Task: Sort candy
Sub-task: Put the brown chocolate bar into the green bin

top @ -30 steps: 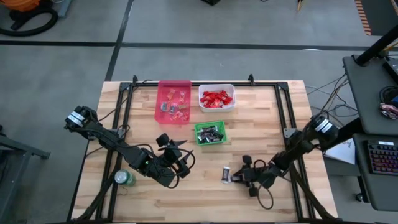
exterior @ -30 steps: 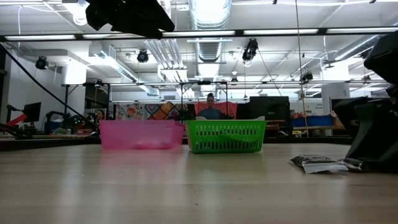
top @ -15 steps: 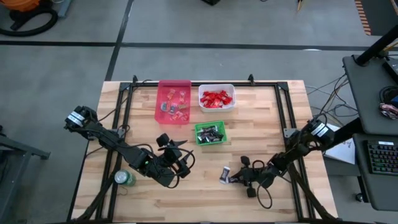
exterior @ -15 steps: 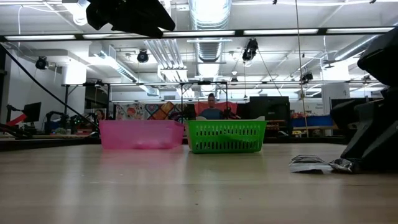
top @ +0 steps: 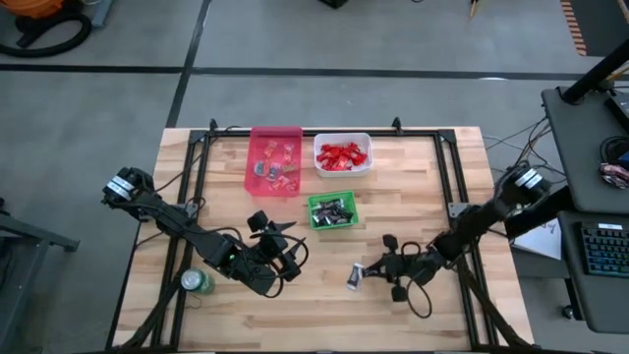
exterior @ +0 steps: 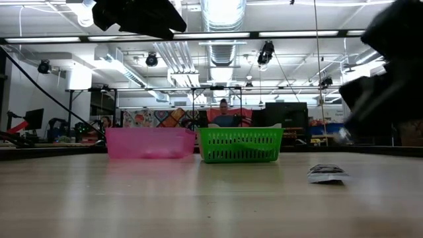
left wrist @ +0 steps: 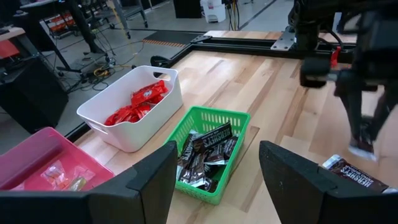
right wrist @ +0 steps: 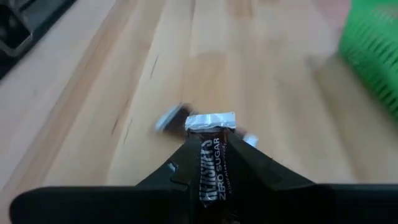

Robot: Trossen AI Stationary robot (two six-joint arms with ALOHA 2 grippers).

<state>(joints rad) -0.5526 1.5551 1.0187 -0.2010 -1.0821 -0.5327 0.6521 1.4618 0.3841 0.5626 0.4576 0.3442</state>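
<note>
Three bins are sitting on the worktop (top: 413, 206): pink (top: 274, 160), white (top: 342, 154) and green (top: 333, 211). Two grippers are showing: the left gripper (top: 285, 258) is hanging half open, and the right gripper (top: 378, 267) is pinching one dark candy (right wrist: 210, 121) with silver ends. It is now holding it up off the worktop, higher than a second ago, while one more candy (exterior: 327, 173) is lying flat below.

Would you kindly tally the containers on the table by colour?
Pink: 1, the pink plastic bin
White: 1, the white plastic bin
Green: 2, the green mesh basket and the green round can
Total: 4
</note>
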